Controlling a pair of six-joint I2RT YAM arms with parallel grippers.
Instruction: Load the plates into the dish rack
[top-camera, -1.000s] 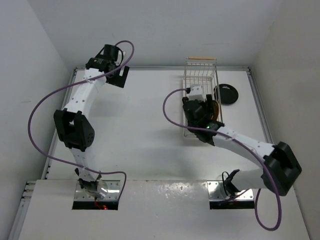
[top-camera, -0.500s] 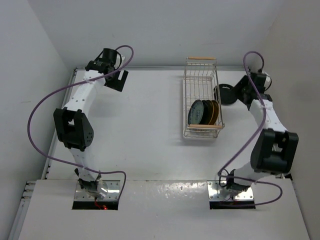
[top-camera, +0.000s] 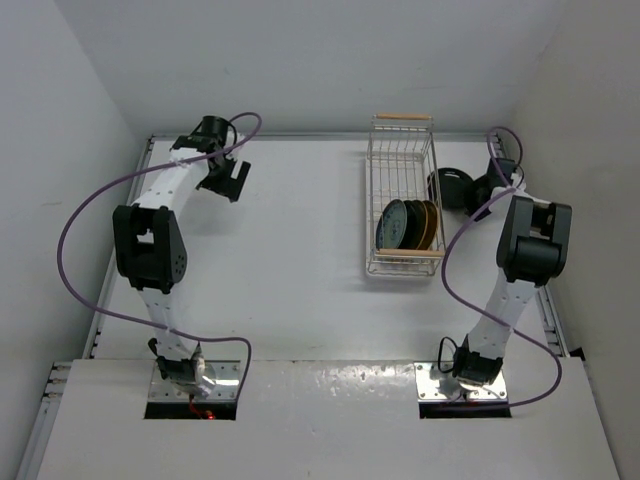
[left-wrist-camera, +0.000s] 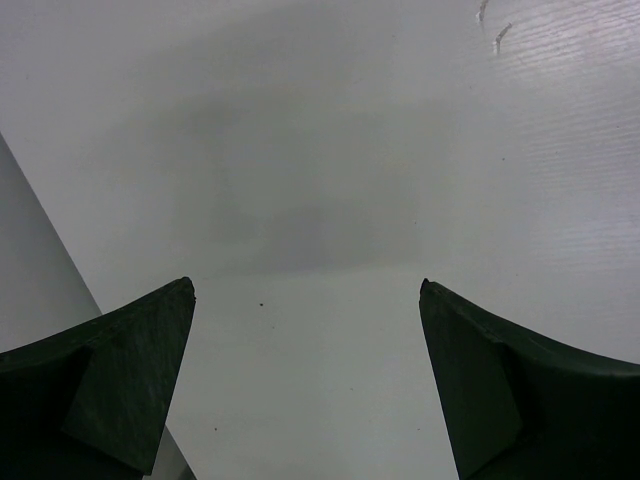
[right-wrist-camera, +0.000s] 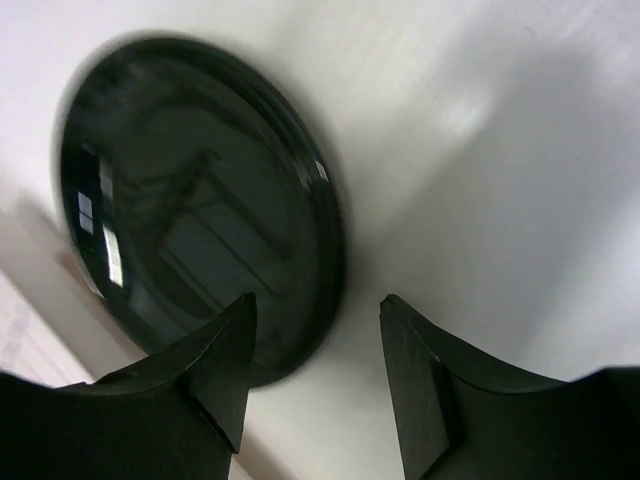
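The white wire dish rack (top-camera: 401, 150) stands at the back of the table, right of the middle. Four plates stand on edge at its near end: teal-green (top-camera: 389, 226), black (top-camera: 411, 222) and two mustard-brown ones. The second black plate (top-camera: 452, 187) lies flat on the table just right of the rack. My right gripper (top-camera: 481, 192) is at its right edge, open; in the right wrist view (right-wrist-camera: 318, 322) one finger is over the plate (right-wrist-camera: 190, 200) and the other over bare table. My left gripper (top-camera: 232, 178) is open and empty over bare table (left-wrist-camera: 305, 290) at the far left.
White walls close in the table at the back and both sides. The right wall is close behind my right arm. A raised rail (top-camera: 528, 225) runs along the table's right edge. The rack's far half holds no plates.
My right arm has swung from over the rack's near end out to the far right and come down at the black plate on the table. My left gripper has shifted slightly nearer.
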